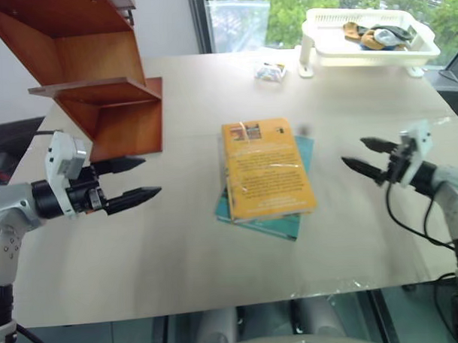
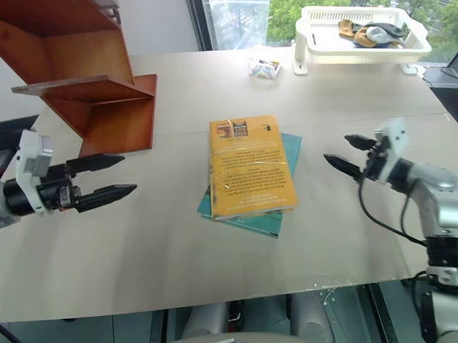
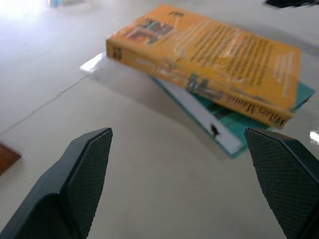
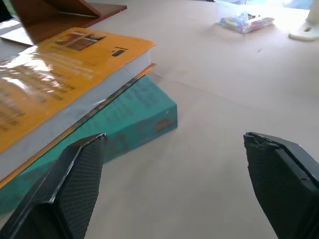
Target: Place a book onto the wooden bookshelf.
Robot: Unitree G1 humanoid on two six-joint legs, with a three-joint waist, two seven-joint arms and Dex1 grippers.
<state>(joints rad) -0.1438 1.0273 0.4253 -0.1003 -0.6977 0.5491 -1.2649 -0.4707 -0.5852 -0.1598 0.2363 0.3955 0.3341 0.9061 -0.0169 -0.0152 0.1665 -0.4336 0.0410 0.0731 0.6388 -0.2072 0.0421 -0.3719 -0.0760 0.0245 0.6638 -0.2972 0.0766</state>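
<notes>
Yellow-orange glossy paperback book lies ungrasped on a thinner teal book mid-table, between your empty left gripper and right gripper, both spread-fingered; reddish-brown wooden bookshelf awaits it.

Bright daylight from the window at the top of the frame.
Glare streaks the glossy cover of the book and washes out the table at the left wrist view's upper left. Soft shadows lie under the book. The book's far end in the left wrist view is blurred.
</notes>
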